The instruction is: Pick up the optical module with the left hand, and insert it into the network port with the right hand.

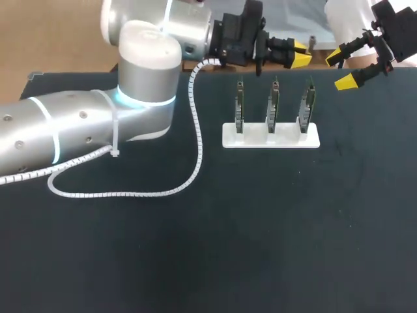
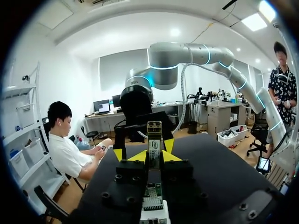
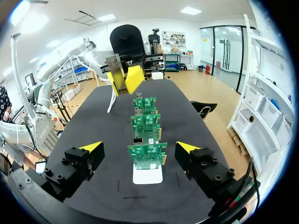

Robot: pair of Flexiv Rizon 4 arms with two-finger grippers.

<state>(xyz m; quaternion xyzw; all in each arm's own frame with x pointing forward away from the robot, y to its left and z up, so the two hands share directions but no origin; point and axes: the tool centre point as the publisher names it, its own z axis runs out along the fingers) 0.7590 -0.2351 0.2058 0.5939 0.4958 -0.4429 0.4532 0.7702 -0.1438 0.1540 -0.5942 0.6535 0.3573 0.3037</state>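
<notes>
From above, the left gripper hung beyond the white stand holding three circuit boards, and the right gripper sat nearby, fingers apart. The left wrist camera showed its fingers clamped on the upright optical module. In the right wrist camera, the boards stood ahead of its parted fingers.

Our left gripper hides the middle of the optical module from its own wrist camera, and from the head camera the module is small but visible. The picture's corner cuts off our right arm. The nearest circuit board covers part of the two behind it.
</notes>
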